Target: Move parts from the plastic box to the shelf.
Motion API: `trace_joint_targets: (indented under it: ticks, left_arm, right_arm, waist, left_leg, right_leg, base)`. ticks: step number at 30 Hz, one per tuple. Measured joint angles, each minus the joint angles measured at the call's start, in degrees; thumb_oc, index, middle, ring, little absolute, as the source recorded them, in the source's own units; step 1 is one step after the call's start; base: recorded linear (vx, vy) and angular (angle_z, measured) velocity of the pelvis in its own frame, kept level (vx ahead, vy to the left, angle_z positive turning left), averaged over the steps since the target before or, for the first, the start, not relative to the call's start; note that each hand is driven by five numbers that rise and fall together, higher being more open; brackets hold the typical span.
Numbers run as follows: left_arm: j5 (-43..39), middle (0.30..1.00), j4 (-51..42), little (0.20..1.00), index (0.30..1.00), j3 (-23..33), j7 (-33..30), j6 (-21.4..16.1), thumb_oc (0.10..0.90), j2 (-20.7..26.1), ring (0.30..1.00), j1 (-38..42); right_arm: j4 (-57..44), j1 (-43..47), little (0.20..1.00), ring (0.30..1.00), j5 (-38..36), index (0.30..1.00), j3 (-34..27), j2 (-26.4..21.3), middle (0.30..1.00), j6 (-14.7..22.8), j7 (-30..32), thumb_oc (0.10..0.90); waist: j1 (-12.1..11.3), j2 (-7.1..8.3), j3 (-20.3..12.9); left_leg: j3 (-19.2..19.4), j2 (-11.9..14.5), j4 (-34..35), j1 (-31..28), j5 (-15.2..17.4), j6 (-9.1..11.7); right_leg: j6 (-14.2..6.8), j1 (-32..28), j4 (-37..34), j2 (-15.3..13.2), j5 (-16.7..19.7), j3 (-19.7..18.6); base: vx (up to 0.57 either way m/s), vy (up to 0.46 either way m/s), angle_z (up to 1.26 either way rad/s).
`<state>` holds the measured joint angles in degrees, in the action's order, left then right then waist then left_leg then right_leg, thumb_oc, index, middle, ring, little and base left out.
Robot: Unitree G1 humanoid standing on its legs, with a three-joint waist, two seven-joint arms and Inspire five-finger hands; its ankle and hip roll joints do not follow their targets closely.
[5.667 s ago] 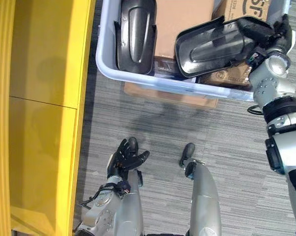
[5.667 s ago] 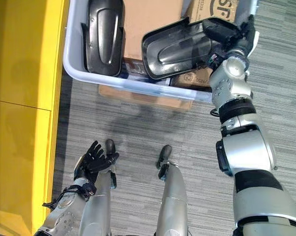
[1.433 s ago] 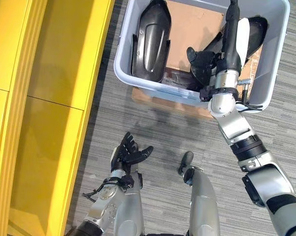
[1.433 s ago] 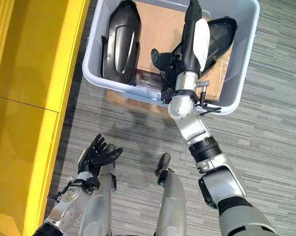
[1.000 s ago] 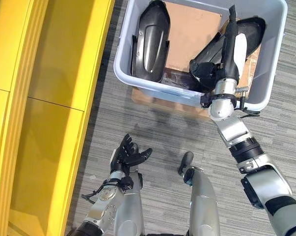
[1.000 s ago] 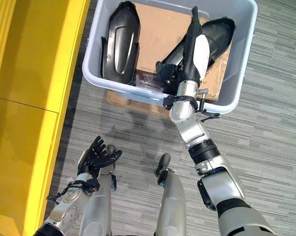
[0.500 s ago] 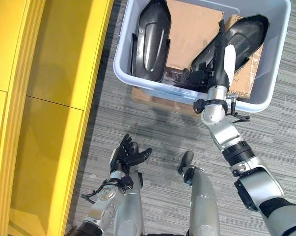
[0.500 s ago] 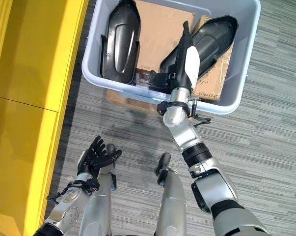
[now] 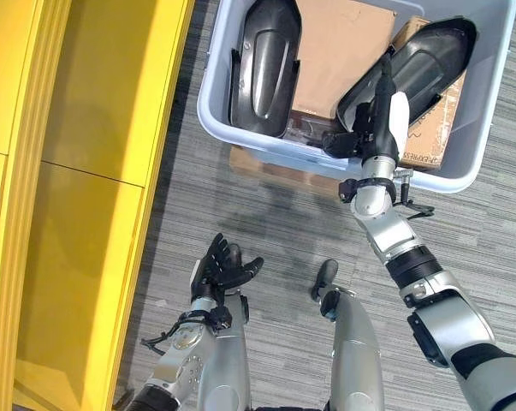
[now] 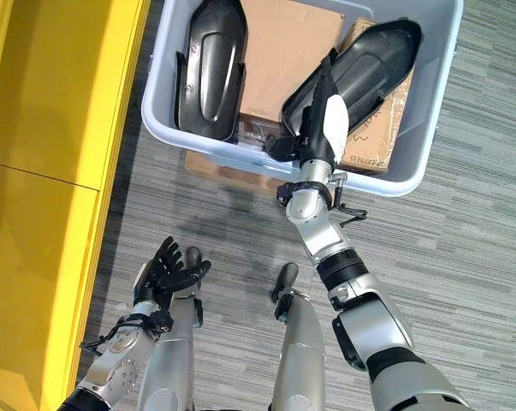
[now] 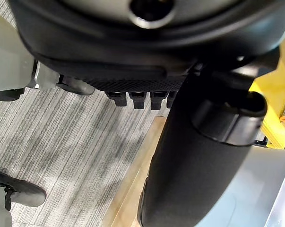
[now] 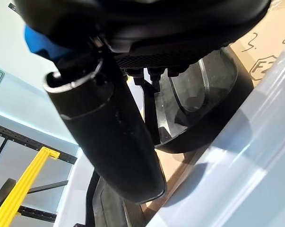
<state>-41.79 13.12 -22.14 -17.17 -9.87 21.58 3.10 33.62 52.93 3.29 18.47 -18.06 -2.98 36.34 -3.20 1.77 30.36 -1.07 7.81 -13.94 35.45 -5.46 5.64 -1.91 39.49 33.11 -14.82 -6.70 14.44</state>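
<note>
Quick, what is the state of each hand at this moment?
Left hand: open, holding nothing, low over the floor.
Right hand: in the plastic box, on a black part; grip cannot be told.

My right hand [image 9: 379, 120] reaches over the near wall of the pale grey plastic box [image 9: 489, 103]; inside, a long black moulded part [image 9: 264, 64] lies along the left wall, a second black shell-shaped part [image 9: 420, 64] lies tilted at the right over a brown cardboard carton [image 9: 433, 137]; between them a flat brown cardboard sheet [image 9: 339, 51] leaves bare room; the yellow shelf [image 9: 95, 128] stands close beside the box's left wall; my left hand [image 9: 219, 270] hangs with fingers spread over grey striped carpet [image 9: 266, 223].
</note>
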Motion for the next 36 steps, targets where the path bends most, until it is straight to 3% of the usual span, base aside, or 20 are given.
trace_joint_targets:
  ticks: [25, 36]
  left_arm:
    - [0.44, 1.0, -0.27, 1.0, 1.0, -0.11, -0.17, -0.55, 0.9, 0.09, 1.0, 0.06]
    - [0.4, 1.0, -0.57, 1.0, 1.0, -0.13, -0.25, -0.79, 0.9, 0.13, 1.0, 0.09]
  right_arm:
    - [5.33, 4.91, 1.0, 1.0, 0.04, 1.0, -1.32, -0.27, 1.0, -0.62, 4.33, 0.9]
    - [13.43, 10.07, 1.0, 1.0, 1.35, 1.0, -1.02, -0.29, 1.0, -1.83, 6.15, 0.9]
  waist:
    - [-0.02, 0.01, 0.01]
    - [-0.19, 0.0, 0.01]
  left_leg:
    - [-0.33, -0.28, -2.95, 5.58, 0.76, -0.35]
    - [-0.35, -0.94, -3.21, 6.94, 0.73, -0.35]
  right_leg:
    - [-0.03, 4.47, 0.85, -0.47, 0.31, -0.09]
    - [-0.17, 5.95, 1.35, -1.13, 0.43, -0.41]
  base:
    - [0.0, 0.0, 0.0]
    - [0.0, 0.0, 0.0]
